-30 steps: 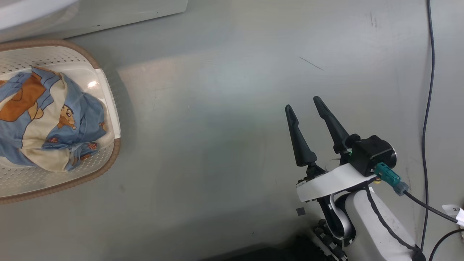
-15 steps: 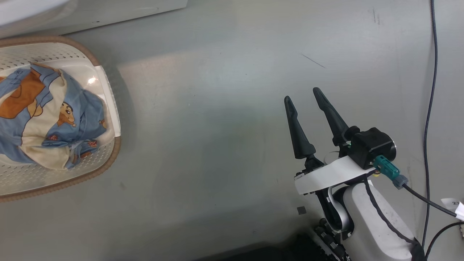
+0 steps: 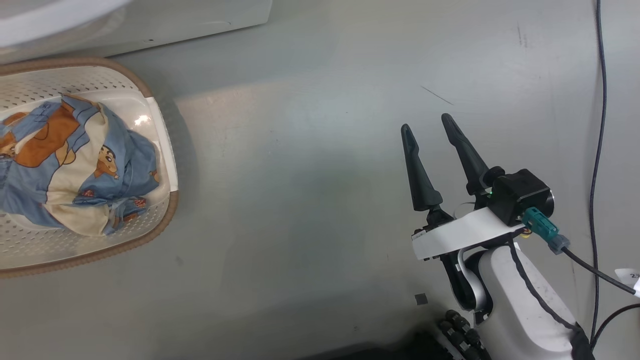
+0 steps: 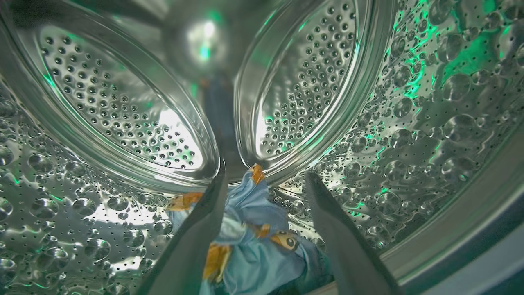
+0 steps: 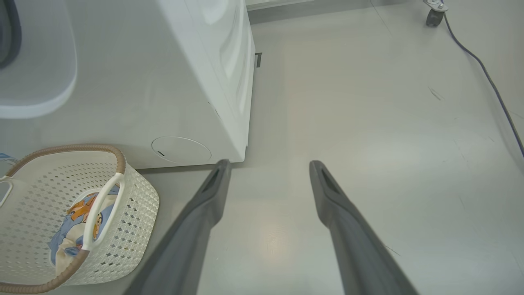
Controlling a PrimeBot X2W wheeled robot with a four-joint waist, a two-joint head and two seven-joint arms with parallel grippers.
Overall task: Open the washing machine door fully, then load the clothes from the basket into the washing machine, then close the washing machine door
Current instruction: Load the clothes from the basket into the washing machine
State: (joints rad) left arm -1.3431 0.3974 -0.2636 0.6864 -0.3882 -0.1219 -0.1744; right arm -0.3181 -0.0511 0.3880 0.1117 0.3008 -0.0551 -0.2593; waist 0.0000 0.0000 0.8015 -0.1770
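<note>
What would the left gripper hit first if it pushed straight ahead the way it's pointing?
The left gripper would probably meet the clothes lying between its open jaws first, then the drum behind them; depth is unclear.

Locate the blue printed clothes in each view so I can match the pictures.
Head view: the clothes sit bundled in the basket at the left edge.
Left wrist view: a blue printed piece lies low in the drum, between the left end effector fingers.
Right wrist view: clothes inside the basket, lower left.
Shared landmark: the washing machine: white body upper left in head and right wrist views.
</note>
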